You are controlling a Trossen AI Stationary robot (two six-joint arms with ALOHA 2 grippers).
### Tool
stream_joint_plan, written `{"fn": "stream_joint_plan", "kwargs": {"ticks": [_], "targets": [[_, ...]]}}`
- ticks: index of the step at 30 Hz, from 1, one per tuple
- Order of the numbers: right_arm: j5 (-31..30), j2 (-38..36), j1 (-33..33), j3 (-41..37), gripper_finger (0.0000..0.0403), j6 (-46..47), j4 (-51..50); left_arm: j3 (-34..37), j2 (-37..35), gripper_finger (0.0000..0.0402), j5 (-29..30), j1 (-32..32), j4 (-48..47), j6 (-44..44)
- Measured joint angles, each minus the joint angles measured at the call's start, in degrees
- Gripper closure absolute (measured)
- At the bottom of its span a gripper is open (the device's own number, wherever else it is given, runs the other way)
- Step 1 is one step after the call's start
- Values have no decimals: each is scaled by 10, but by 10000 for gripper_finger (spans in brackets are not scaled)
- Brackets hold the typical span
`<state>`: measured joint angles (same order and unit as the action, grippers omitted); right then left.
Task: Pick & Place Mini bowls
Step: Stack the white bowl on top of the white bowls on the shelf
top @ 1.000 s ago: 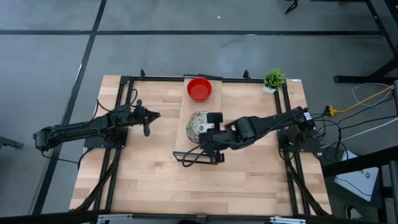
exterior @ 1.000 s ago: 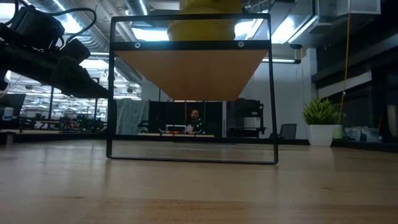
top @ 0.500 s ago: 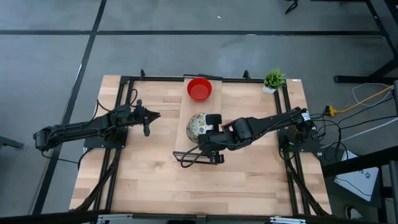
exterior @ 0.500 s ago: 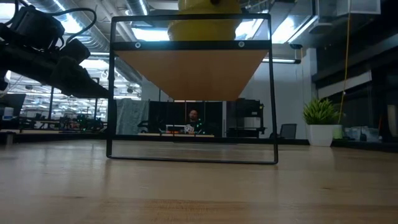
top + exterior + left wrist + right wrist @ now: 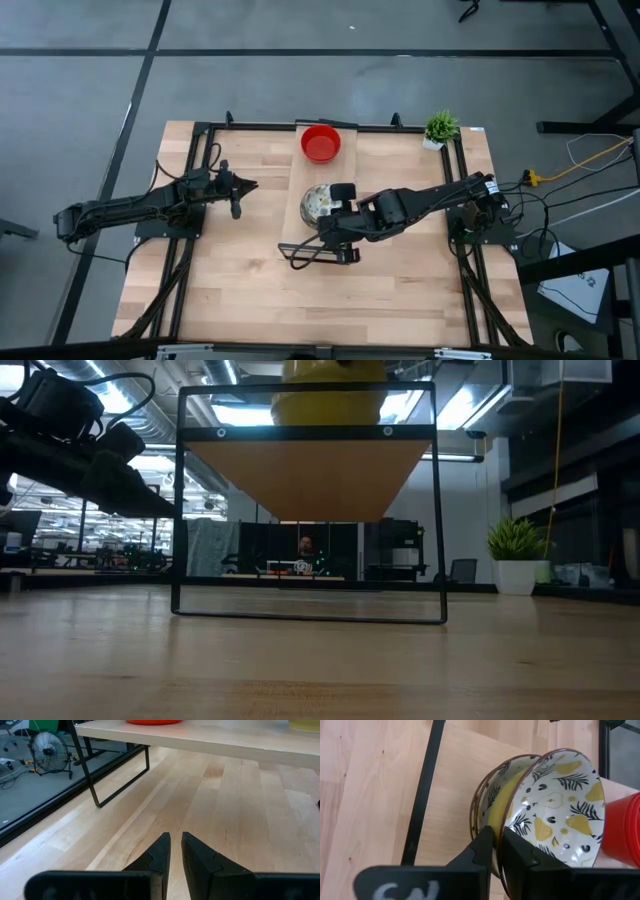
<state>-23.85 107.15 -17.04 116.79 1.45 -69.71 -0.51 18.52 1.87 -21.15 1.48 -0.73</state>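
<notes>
While my left gripper [image 5: 172,851] idles nearly closed and empty, my right gripper [image 5: 496,851] pinches the patterned bowl [image 5: 555,810] rim, tilted lower than a second ago over the stack [image 5: 490,800]: lowering underway.

The red bowl [image 5: 625,831] beside the right gripper [image 5: 496,851] was cut off by the frame edge.

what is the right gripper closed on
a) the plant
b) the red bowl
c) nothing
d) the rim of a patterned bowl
d: in the right wrist view the right gripper pinches the rim of the top patterned bowl of a stack, with the red bowl beside it untouched.
</notes>
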Motion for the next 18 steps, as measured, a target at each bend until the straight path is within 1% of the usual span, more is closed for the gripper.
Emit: {"fn": "stream_joint_plan", "kwargs": {"ticks": [7,14,18], "targets": [[0,0,0,0,366,-5,23,0,0,359,0,0,0,0],[-1,0,0,0,366,-6,24,0,0,359,0,0,0,0],[-24,0,0,0,366,-6,21,0,0,359,0,0,0,0]]}}
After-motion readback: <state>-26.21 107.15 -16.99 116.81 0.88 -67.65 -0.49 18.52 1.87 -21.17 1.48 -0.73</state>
